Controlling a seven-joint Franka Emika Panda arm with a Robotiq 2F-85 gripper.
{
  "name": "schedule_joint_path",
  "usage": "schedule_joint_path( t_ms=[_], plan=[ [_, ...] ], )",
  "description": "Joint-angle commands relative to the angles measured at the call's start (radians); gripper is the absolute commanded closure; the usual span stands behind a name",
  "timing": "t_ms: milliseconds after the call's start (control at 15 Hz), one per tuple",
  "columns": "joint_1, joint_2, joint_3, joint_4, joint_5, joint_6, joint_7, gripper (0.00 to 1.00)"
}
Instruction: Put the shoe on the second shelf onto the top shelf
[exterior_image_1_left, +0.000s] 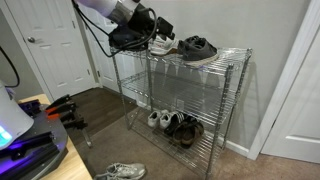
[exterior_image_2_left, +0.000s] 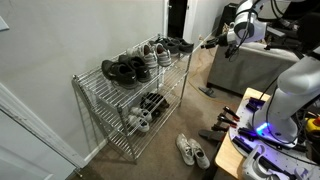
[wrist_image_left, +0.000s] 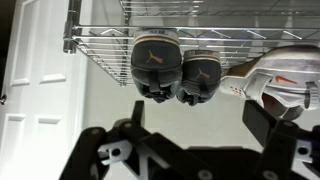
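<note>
Two black sneakers (wrist_image_left: 155, 60) with pale soles stand side by side on the top shelf (wrist_image_left: 100, 40) of the chrome wire rack, next to a white-and-grey sneaker (wrist_image_left: 280, 70). The wrist picture is upside down. They sit at the rack's end nearest the arm in both exterior views (exterior_image_1_left: 128, 40) (exterior_image_2_left: 176, 45). My gripper (wrist_image_left: 200, 125) is open and empty, a short way off the shelf's end and apart from the shoes (exterior_image_1_left: 140, 22) (exterior_image_2_left: 218, 42). I cannot make out a shoe on the second shelf.
Another dark pair (exterior_image_1_left: 197, 47) sits at the far end of the top shelf. Several shoes (exterior_image_1_left: 175, 123) stand on a lower tier. White sneakers (exterior_image_1_left: 120, 172) lie on the carpet in front. A white door (exterior_image_1_left: 55, 45) is beside the rack.
</note>
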Motion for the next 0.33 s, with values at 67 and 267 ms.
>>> schedule_joint_path(
  t_ms=[67, 267],
  plan=[
    [0.115, -0.003, -0.115, -0.001, -0.004, 0.008, -0.003, 0.00],
    [0.124, 0.001, -0.127, 0.001, -0.004, 0.007, -0.002, 0.00]
  ],
)
